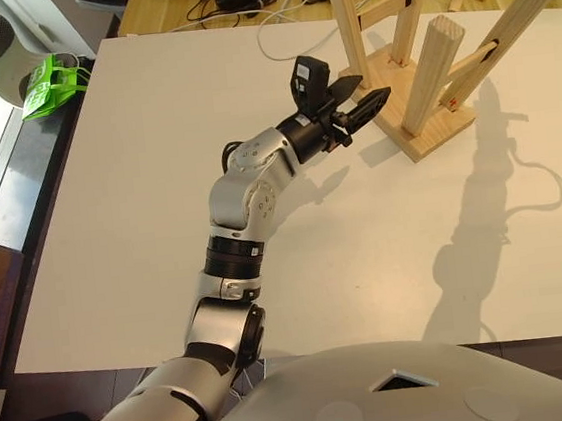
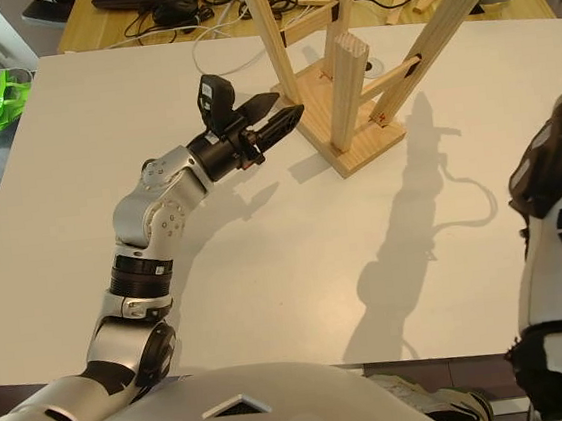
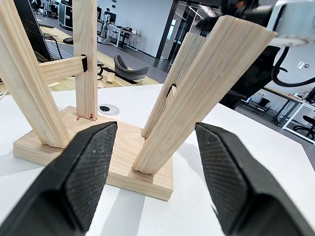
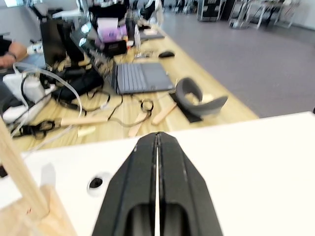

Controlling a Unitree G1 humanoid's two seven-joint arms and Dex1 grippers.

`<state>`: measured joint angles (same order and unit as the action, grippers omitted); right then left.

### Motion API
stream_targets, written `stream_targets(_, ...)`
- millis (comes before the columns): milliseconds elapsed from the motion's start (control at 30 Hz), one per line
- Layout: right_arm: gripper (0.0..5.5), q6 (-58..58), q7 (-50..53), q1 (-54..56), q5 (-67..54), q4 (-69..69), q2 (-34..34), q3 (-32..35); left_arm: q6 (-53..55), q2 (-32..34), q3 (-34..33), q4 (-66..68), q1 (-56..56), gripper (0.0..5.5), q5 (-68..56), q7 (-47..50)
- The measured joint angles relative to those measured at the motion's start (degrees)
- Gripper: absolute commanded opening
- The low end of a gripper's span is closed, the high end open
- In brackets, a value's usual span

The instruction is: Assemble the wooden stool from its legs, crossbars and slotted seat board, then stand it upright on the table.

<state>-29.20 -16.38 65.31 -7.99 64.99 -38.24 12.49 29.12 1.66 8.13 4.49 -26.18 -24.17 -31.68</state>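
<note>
The black two-fingered left gripper (image 1: 371,88) is seen partly open, just beside the pale wooden slotted seat board (image 1: 436,136). The board is laid flat on the white table (image 1: 160,203), with its square wooden legs (image 1: 428,74) pointed upward. The stool is judged stiff, light and easily tipped, so a hold low on a leg is advised. The short wooden crossbar (image 3: 61,69) may be found in the way. The right gripper (image 4: 157,162) is pressed closed on nothing. Beyond, a cluttered wooden desk (image 4: 206,93) is seen.

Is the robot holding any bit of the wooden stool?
Nothing is held. The black left gripper is open next to the upside-down pale wooden stool, and the black right gripper is shut on nothing.
</note>
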Motion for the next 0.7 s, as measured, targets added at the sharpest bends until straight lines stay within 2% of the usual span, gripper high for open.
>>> stream_targets(167,0.02,-1.1,-1.1,-2.0,0.2,-5.2,0.9,-0.5,0.0,0.0,0.0,0.0,0.0,2.92,0.0,0.0)
stream_targets(367,0.02,9.9,5.8,2.5,3.5,-9.7,-1.4,-0.5,0.0,-0.1,-0.1,0.2,0.0,2.92,0.0,0.1)
stream_targets(533,0.02,18.4,6.6,9.3,4.3,-8.9,-1.6,-0.3,0.0,0.0,-0.1,0.2,0.0,2.92,0.0,0.1)
stream_targets(600,0.02,16.1,4.0,9.4,2.6,-7.2,-1.1,0.6,0.0,0.0,-0.1,0.2,0.0,2.92,0.0,0.1)
stream_targets(700,0.02,6.1,-1.2,6.1,0.0,-4.3,1.7,1.2,0.0,0.0,-0.1,0.0,0.0,2.92,0.0,0.1)
